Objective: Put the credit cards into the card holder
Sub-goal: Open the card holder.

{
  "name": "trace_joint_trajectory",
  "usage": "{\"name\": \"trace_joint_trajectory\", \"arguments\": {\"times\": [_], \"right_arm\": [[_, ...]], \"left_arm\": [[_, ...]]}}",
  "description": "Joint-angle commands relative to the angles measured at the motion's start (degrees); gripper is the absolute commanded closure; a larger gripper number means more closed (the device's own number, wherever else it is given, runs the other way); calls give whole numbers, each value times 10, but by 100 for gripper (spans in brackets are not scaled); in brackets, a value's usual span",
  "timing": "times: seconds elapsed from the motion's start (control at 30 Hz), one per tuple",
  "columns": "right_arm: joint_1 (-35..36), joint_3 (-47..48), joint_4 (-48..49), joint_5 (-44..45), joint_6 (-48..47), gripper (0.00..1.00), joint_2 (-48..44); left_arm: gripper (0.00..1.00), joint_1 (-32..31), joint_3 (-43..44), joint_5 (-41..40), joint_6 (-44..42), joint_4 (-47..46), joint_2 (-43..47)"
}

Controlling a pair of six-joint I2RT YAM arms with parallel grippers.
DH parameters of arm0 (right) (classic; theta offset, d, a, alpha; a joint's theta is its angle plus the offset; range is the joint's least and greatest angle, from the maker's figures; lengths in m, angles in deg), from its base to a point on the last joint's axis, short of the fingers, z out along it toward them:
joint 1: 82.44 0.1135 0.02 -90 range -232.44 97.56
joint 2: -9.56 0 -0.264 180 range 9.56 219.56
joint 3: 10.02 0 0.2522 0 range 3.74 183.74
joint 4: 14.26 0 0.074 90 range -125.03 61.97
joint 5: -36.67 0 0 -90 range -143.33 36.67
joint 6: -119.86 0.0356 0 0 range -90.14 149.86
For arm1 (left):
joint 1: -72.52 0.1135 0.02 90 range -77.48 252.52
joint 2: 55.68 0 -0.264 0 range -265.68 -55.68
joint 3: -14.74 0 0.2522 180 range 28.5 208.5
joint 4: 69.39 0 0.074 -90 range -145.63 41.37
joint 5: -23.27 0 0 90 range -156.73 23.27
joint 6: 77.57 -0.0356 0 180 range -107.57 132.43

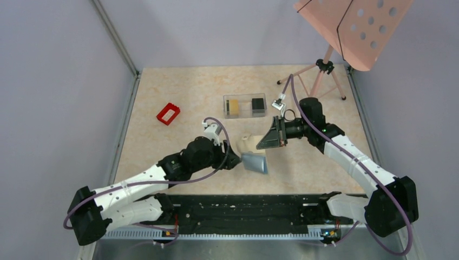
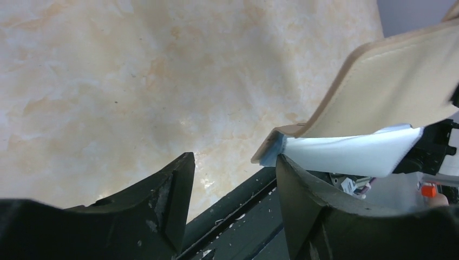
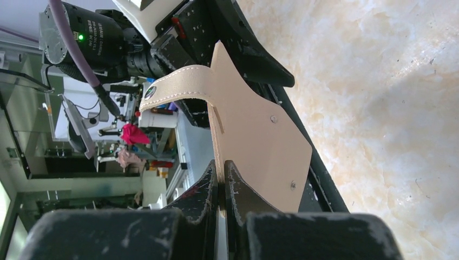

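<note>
card holder (image 1: 253, 153): middle of the table (image 1: 178, 86), between the left gripper (image 1: 238, 160) and the right gripper (image 1: 263, 143)
box (image 1: 244, 105): behind the card holder (farther away)
credit cards (image 1: 234, 106): inside the box
small frame (image 1: 168, 114): left of the box, well apart

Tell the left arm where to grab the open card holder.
Pinch the free blue-lined flap of the card holder at its near corner, coming in from the left: the right gripper clamps the tan flap, and this edge hangs right beside the open left gripper.

light: bright, even, overhead | shadows: soft | glare: faint on table (image 2: 208, 176) | blur: right claw (image 3: 222, 168) base
</note>
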Motion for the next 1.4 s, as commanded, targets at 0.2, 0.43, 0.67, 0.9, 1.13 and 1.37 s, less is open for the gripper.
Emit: {"name": "trace_joint_trajectory", "arguments": {"times": [0.2,0.43,0.67,0.9,1.13,1.37], "right_arm": [[-2,-4,43,-17,19,100,-18],[-2,-14,64,-17,35,100,-19],[-3,-23,67,-16,35,100,-20],[-2,-30,65,-7,31,100,-20],[-3,-40,61,-7,23,100,-18],[-2,-42,61,-12,23,100,-18]], "left_arm": [[39,0,-39,-99,40,-26,43],[39,0,-41,-60,42,-51,21],[41,0,-49,-18,44,-113,-11],[53,0,-64,26,44,-139,10],[60,0,-83,22,49,-124,66],[54,0,-99,21,52,-146,88]]}}
